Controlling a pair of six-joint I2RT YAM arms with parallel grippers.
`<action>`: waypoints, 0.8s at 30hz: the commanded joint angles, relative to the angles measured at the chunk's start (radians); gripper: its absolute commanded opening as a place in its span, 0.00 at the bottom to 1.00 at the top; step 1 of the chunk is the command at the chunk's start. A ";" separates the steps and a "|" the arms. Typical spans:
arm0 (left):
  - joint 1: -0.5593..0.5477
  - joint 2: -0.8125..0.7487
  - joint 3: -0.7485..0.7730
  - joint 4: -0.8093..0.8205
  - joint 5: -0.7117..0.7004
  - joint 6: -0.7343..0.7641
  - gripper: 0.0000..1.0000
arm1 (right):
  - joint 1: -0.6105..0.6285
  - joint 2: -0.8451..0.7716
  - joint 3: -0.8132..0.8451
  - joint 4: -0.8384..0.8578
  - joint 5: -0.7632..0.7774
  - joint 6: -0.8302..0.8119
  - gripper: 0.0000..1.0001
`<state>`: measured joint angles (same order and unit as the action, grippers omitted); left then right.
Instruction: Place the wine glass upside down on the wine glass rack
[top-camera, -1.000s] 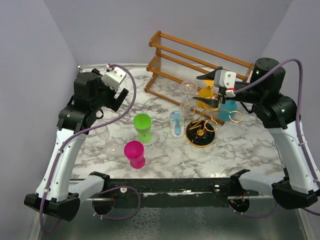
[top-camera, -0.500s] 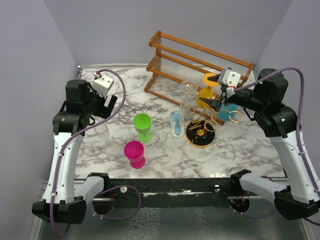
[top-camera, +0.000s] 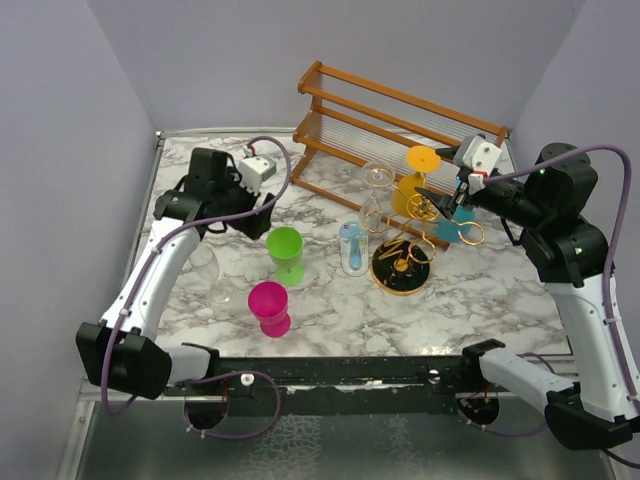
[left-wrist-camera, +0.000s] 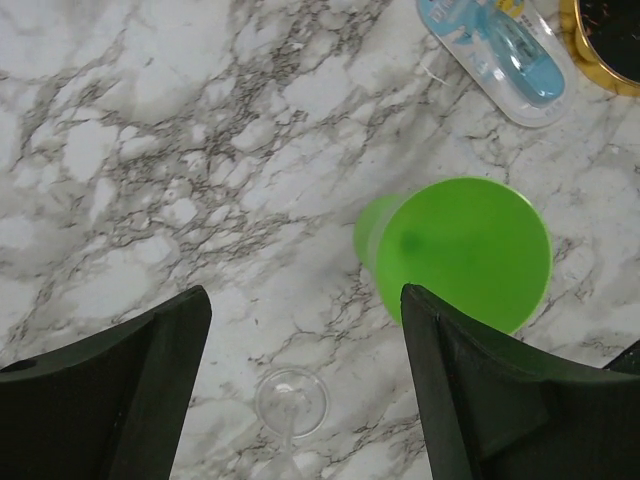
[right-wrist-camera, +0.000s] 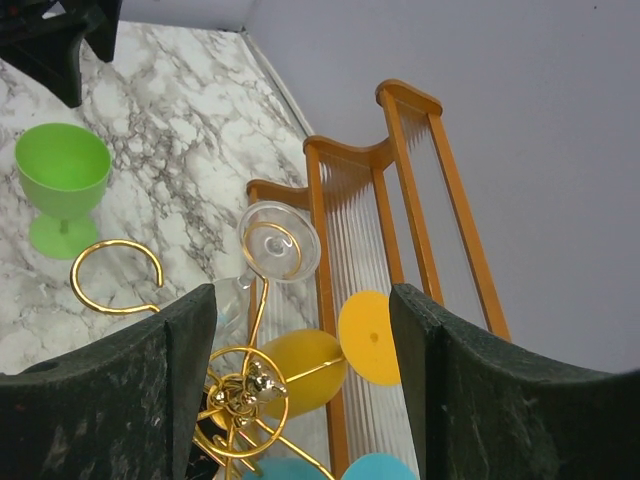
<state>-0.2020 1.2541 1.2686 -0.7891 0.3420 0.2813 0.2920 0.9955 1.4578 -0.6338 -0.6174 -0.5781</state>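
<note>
Over the middle of the surface (left-wrist-camera: 150, 120), the left gripper (left-wrist-camera: 300, 300) has moved a short way down and to the right. It now hangs above the upright green glass (left-wrist-camera: 455, 250), jaws apart and empty, a little narrower than before. Across at the rack (top-camera: 402, 272), the right gripper (right-wrist-camera: 300, 295) has backed off to the right, jaws open on nothing. The yellow glass (right-wrist-camera: 300, 370) is left hanging bowl-down on the gold wire beside a clear glass (right-wrist-camera: 278, 240). That hang looks finished. The green glass is likely the next pick and has yet to be gripped and inverted.
</note>
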 joint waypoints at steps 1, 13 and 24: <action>-0.093 0.058 0.042 0.019 0.040 0.000 0.78 | -0.013 -0.013 -0.019 0.034 0.026 0.012 0.68; -0.150 0.163 0.079 -0.017 -0.017 0.068 0.59 | -0.014 -0.014 -0.029 0.034 -0.001 0.003 0.68; -0.167 0.211 0.055 -0.040 -0.004 0.085 0.43 | -0.014 -0.009 -0.032 0.032 -0.015 -0.006 0.67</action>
<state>-0.3607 1.4410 1.3239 -0.8009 0.3332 0.3481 0.2859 0.9916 1.4269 -0.6270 -0.6159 -0.5804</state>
